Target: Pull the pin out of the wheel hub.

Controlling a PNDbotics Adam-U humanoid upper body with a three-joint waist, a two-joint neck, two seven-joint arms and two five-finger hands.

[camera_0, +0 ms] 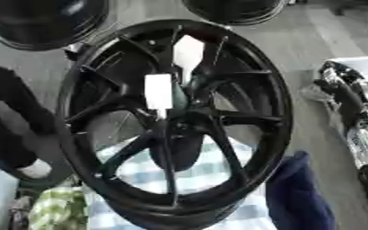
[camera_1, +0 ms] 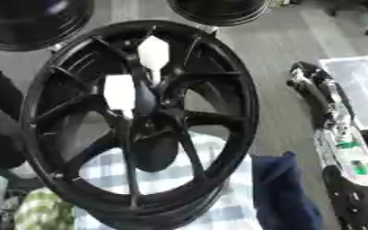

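Observation:
A large black wheel hub (camera_0: 175,121) with thin spokes fills the middle and stands tilted on a blue-and-white checked cloth (camera_0: 152,173). Two white patches sit on its spokes near the centre, one upper (camera_0: 189,53) and one lower (camera_0: 158,92). I cannot make out a pin among them. My right hand (camera_1: 306,83) shows at the top end of the black and silver arm on the right, apart from the rim. A dark shape, probably a person's leg (camera_0: 5,108), lies at the left edge beside the rim. My left hand is not distinct.
Two more black wheels lie at the back, one top left (camera_0: 46,20) and one top centre (camera_0: 234,10). A dark blue cloth (camera_0: 297,193) hangs at the lower right. A green-and-white checked thing (camera_0: 58,209) sits at the lower left. Grey floor shows at the right.

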